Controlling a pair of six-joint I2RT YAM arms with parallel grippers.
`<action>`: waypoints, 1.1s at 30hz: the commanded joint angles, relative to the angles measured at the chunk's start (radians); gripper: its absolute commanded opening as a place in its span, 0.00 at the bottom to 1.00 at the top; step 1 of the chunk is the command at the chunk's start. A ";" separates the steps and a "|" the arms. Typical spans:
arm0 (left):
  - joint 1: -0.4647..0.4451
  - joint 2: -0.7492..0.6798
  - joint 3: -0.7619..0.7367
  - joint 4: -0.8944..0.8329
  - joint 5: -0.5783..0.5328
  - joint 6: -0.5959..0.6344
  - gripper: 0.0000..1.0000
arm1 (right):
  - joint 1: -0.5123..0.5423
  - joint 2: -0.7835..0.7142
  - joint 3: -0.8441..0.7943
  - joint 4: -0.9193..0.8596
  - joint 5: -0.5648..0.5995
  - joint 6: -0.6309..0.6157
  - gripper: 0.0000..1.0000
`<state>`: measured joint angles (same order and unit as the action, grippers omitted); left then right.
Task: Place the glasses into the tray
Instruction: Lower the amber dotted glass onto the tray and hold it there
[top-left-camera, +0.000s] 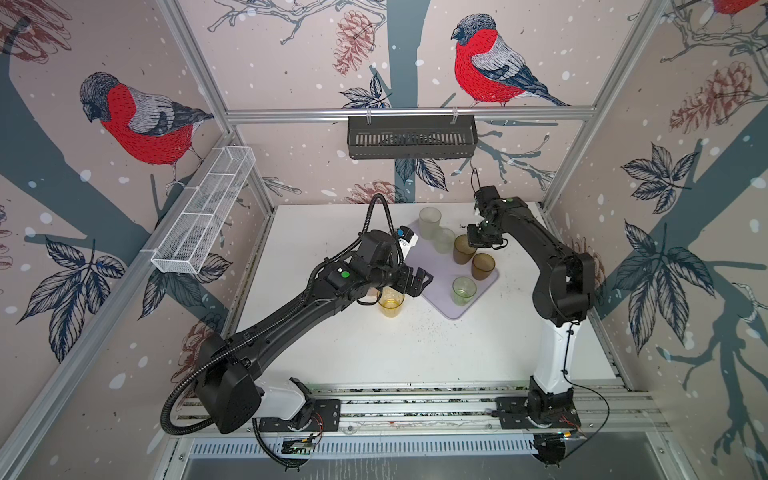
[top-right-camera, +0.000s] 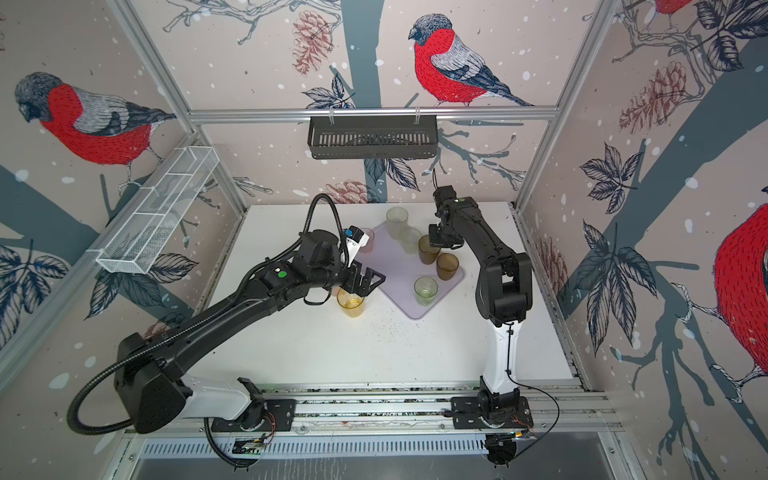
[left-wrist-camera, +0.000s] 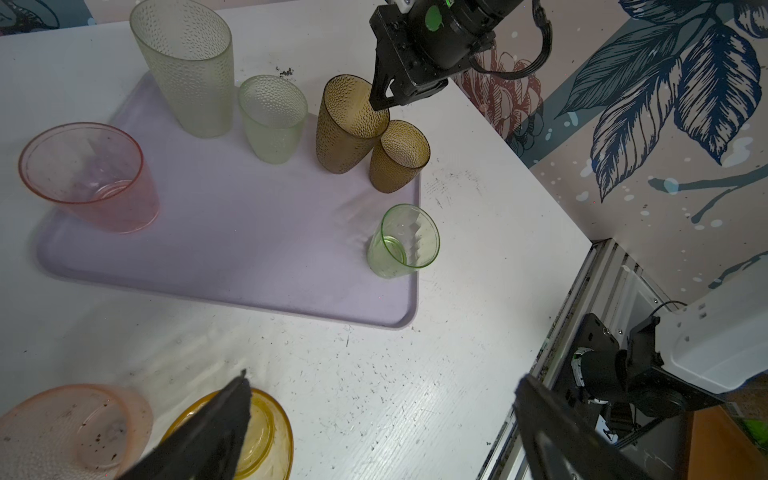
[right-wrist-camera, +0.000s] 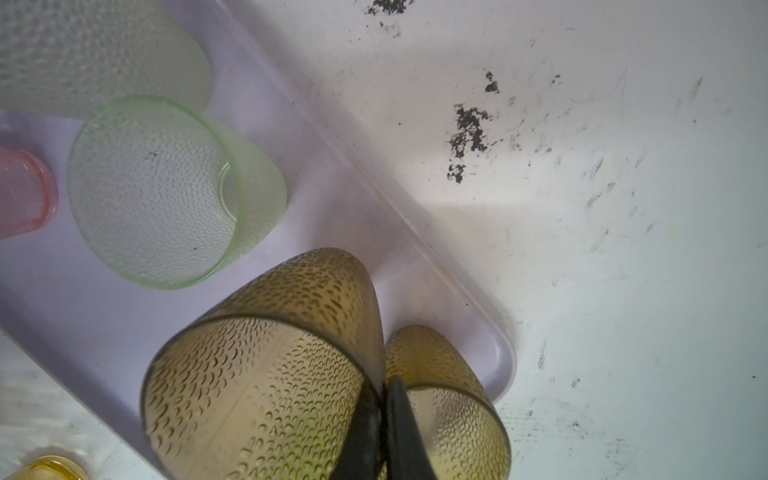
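The tall brown tumbler (left-wrist-camera: 349, 133) stands on the right side of the lilac tray (left-wrist-camera: 249, 249), touching the short brown tumbler (left-wrist-camera: 397, 162) just nearer. The right gripper (left-wrist-camera: 380, 102) is closed, apparently pinching the tall one's rim wall. Also on the tray are a green tumbler (left-wrist-camera: 405, 241) at the near right, a short frosted tumbler (left-wrist-camera: 272, 116) and a tall frosted tumbler (left-wrist-camera: 187, 66) at the far side, and a pink tumbler (left-wrist-camera: 87, 178) at the far-left corner. Two glasses are outstanding on the white table (top-left-camera: 415, 353), just left of the tray: an amber-yellow tumbler (top-left-camera: 390, 303) and a second pink tumbler (left-wrist-camera: 75, 432). The left gripper (top-left-camera: 420, 281) hovers over the amber one, jaws fully apart and empty. Judgement: the brown tumbler is at the point of release. The base should sit flat before the jaws part, and the fingers should rise straight up, since any sideways drag would tip it onto its neighbour. The left jaws should straddle the amber wall squarely, clear of the adjacent pink glass.
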<state>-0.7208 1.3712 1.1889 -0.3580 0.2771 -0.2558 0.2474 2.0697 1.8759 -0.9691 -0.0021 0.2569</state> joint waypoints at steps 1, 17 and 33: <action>-0.002 0.002 0.012 -0.002 -0.012 0.009 0.99 | 0.000 0.012 0.017 0.002 -0.003 -0.015 0.03; -0.001 0.003 0.009 -0.002 -0.016 0.010 0.98 | -0.007 0.043 0.020 0.015 -0.003 -0.019 0.03; -0.002 0.011 0.012 -0.002 -0.016 0.012 0.99 | -0.011 0.058 0.014 0.023 0.001 -0.021 0.03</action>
<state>-0.7208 1.3808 1.1915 -0.3637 0.2611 -0.2554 0.2371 2.1201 1.8900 -0.9466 -0.0048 0.2516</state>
